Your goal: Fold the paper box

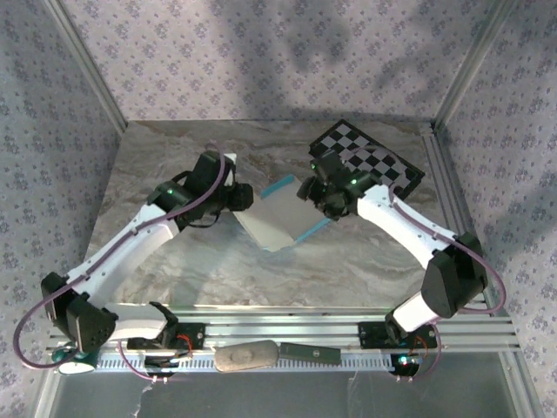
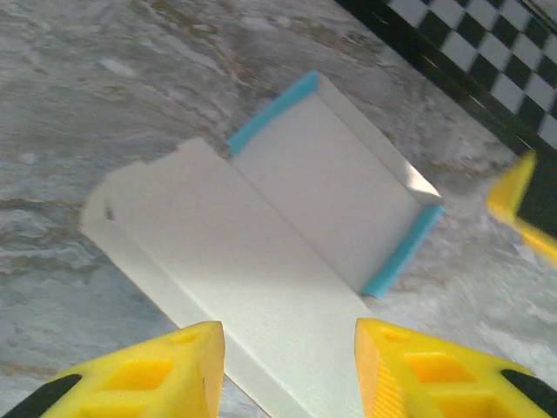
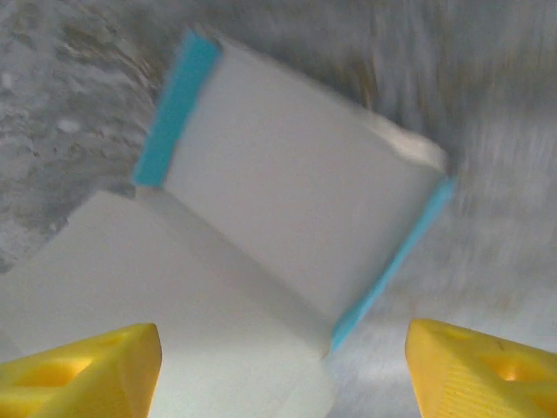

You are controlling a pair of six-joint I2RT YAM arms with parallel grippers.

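The left gripper (image 2: pixel 285 329) sits lowest in its own wrist view. Its two yellow fingers (image 2: pixel 165 374) stand apart, and the near end of the paper box (image 2: pixel 278 218) runs into the gap between them (whether either finger touches the card I cannot tell). The box lies white side up on the marbled table (image 1: pixel 174 157), partly folded. A flat panel is at the left gripper's end, and beyond it is a shallow tray part with raised walls and a turquoise strip along two opposite sides.

From above, the box (image 1: pixel 280 218) rests mid-table between the arms. The left gripper (image 1: pixel 242 198) is at its left edge and the right gripper (image 1: pixel 312 187) at its upper right corner. In the blurred right wrist view, the right gripper (image 3: pixel 283 329) hangs over the box (image 3: pixel 296 192) with its jaws spread wide, holding nothing. Farther right lies a black-and-white checkerboard (image 1: pixel 374 157), apart from the box.
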